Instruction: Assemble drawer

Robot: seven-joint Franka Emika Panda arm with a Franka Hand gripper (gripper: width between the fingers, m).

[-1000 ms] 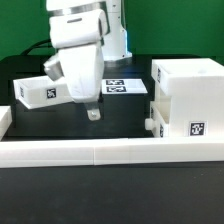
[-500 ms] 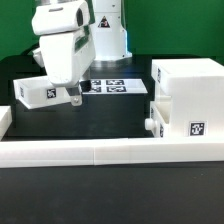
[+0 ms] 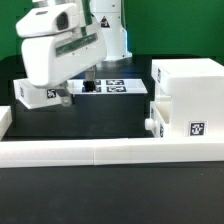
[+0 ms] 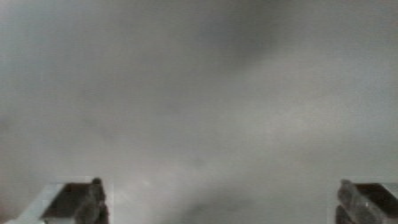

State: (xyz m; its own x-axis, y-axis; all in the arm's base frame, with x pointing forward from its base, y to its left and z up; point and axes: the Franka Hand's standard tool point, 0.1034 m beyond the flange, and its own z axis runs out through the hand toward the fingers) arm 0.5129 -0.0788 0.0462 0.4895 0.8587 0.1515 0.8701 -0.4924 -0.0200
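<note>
The large white drawer casing (image 3: 190,92) stands at the exterior view's right, with a tag on its front. A smaller white part with a knob (image 3: 152,125) sits against its lower left side. A small white tray (image 3: 33,93) with a tag lies at the left. My gripper (image 3: 63,96) hangs just at this tray's right end, and the arm's body hides much of it. In the wrist view the gripper (image 4: 221,205) is open, its fingertips (image 4: 75,202) wide apart, with nothing between them. A blurred grey surface fills that view.
The marker board (image 3: 118,87) lies at the back centre on the black table. Long low white border bars (image 3: 100,152) run along the front, with a short one at the left edge (image 3: 4,120). A green backdrop stands behind.
My gripper has moved slightly toward the exterior view's left, from just right of the left tray to its right end. The drawer parts have not moved.
</note>
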